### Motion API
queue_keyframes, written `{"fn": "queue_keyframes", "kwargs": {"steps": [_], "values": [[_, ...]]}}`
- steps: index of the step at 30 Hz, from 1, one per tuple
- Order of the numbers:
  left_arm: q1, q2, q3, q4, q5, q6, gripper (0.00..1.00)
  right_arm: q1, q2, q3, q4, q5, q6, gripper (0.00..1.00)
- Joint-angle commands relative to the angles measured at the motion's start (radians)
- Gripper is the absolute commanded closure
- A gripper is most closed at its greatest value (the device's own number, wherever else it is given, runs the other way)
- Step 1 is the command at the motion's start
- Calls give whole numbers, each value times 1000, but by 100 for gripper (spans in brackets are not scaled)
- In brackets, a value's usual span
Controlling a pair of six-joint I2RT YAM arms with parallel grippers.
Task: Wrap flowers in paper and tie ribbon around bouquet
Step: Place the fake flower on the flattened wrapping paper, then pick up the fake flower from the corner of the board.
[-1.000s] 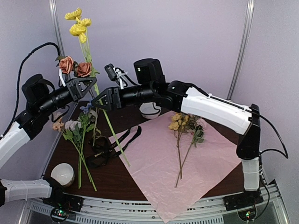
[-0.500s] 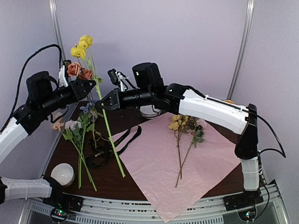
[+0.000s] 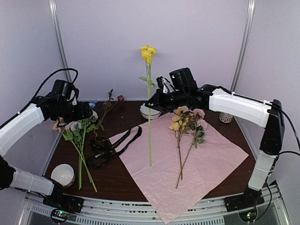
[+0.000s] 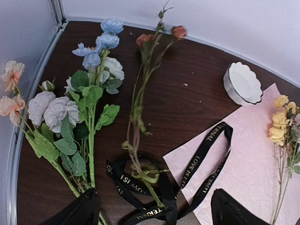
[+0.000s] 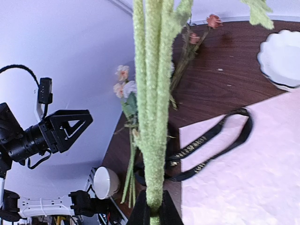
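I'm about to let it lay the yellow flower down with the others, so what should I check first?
1. Right gripper shut on the yellow flower by its stem: ok.
2. Left gripper open, apart from that stem: ok.
3. Paper flat, with bare space beside the flowers lying on it: ok.
4. Ribbon off the paper: not ok, a loop lies on its left corner.
5. Stem's lower end clear of the paper: cannot tell.

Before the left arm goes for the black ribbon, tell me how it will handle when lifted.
Probably floppy: the ribbon lies in slack loops, so it should droop from any grip. Likely light, being thin and flat. A flower stem crosses its loops and may drag along.
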Motion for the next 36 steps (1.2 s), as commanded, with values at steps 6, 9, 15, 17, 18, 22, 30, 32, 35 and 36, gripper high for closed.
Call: {"fn": "queue_keyframes", "kwargs": {"steps": [6,9,15,17,18,22,30,32,35,36], "values": [[47,223,-19,-7,79,123,40,-142,-255,-467,-64,213,68,100],[47,285,-21,43,146,117,40,-166,-210,-532,-48,271,57,100],[42,384,21,66,183,128,37,-183,-92,-544,-52,254,89,100],[35,403,39,60,170,150,37,-183,-91,-552,-66,279,90,88],[31,419,57,52,165,160,37,-183,-97,-557,-74,294,90,75],[25,512,124,37,160,194,39,-182,-182,-601,-78,369,100,50],[26,744,366,-20,89,233,46,-170,-368,-638,-78,484,52,47],[32,823,449,-77,40,233,39,-170,-368,-625,-102,489,43,47],[45,916,526,-119,20,228,33,-169,-377,-626,-107,494,38,47],[46,938,539,-124,17,226,32,-168,-381,-628,-106,494,38,47]]}}
